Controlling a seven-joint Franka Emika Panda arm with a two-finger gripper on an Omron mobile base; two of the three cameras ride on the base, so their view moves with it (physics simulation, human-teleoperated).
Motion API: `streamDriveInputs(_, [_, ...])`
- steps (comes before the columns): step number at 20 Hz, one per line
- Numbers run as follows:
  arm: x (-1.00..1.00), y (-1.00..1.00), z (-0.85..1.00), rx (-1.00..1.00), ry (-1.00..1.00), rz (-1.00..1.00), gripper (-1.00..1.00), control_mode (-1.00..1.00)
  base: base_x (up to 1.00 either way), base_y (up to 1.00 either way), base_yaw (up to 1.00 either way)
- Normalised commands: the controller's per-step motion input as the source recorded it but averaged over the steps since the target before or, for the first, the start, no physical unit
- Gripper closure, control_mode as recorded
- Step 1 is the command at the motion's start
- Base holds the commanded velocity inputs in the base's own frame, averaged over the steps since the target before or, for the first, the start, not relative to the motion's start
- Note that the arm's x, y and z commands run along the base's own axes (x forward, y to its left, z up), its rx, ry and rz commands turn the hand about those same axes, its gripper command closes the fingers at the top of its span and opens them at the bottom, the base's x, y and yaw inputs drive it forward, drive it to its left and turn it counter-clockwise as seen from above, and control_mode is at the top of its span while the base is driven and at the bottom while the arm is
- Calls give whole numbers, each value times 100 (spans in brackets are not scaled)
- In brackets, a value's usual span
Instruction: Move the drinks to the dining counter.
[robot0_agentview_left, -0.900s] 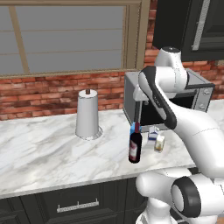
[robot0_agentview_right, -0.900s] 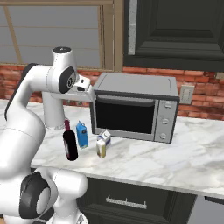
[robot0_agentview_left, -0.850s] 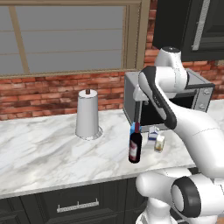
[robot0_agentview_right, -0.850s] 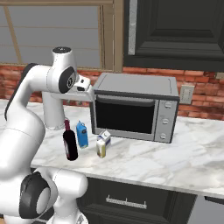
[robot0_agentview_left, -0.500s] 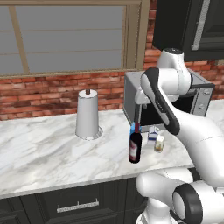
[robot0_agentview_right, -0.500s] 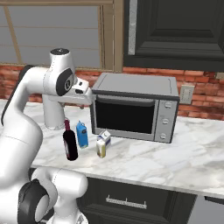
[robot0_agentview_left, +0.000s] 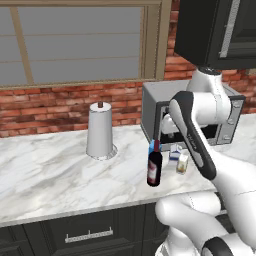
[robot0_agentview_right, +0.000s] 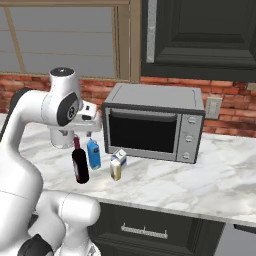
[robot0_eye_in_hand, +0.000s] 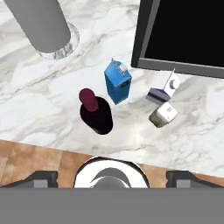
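Observation:
Several drinks stand on a narrow marble counter in front of a toaster oven. The dark wine bottle with a red cap is nearest the front edge. Behind it is a blue carton. To its right are a small white carton and a short pale-yellow jar. My gripper hangs above the bottle, pointing down, open and holding nothing. The dining counter is out of view.
A grey toaster oven with a dark door stands close behind the drinks. A tall white paper towel roll is to the left. Brick wall and window lie behind, dark cabinets overhead, dark drawers below.
My arm's upper joint has lowered slightly. The bottle, cartons and jar stand where they were.

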Motion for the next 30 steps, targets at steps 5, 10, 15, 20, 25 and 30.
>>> streamDriveInputs(5, [-17,1,-17,0,-19,16,-100,-100,0,0,0])
streamDriveInputs(10, [-8,1,-15,0,-16,15,-100,-100,0,0,0])
streamDriveInputs(15, [0,14,-21,0,-7,13,-100,-100,0,0,0])
streamDriveInputs(20, [2,25,-19,0,0,5,-100,-100,0,0,0])
streamDriveInputs(25, [17,6,-5,0,1,0,-100,-100,0,0,0])
streamDriveInputs(30, [30,1,-3,0,3,0,-100,-100,0,0,0])
